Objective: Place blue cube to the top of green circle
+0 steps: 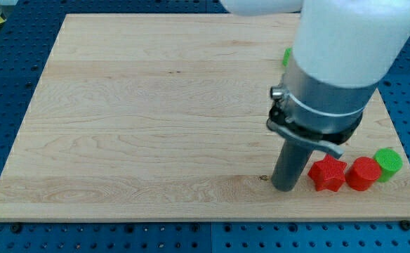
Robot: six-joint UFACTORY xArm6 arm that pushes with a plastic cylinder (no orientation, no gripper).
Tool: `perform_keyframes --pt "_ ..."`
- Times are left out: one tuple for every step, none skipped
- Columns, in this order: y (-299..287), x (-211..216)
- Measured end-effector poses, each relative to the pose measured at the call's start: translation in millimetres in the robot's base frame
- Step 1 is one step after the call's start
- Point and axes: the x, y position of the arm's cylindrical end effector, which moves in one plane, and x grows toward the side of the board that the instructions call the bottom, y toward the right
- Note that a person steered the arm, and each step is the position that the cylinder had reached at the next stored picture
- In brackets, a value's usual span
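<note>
No blue cube shows anywhere, perhaps hidden behind the arm, so I cannot tell its direction from my tip [283,187], which holds nothing, while the green circle [388,161] sits at three o'clock past the red star [327,174].

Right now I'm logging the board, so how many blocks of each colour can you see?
Red: 2, the red star and the red block beside it.
Green: 2, the green cylinder and a green sliver mostly hidden behind the arm.
Blue: 0; the blue cube is not visible.
Total: 4.
My tip sits just left of the star.
</note>
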Motion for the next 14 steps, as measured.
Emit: perform_keyframes --pt "19 -3" --pt "35 -3" --pt "29 -7" --pt "8 -38" --pt "-2 -99" --pt "-18 -156" --pt "-18 -178" --pt "-18 -178" --pt "-18 -178" --pt "-18 -178" --pt "-15 -178" --pt "7 -178" --pt "74 -161" --pt "169 -152"
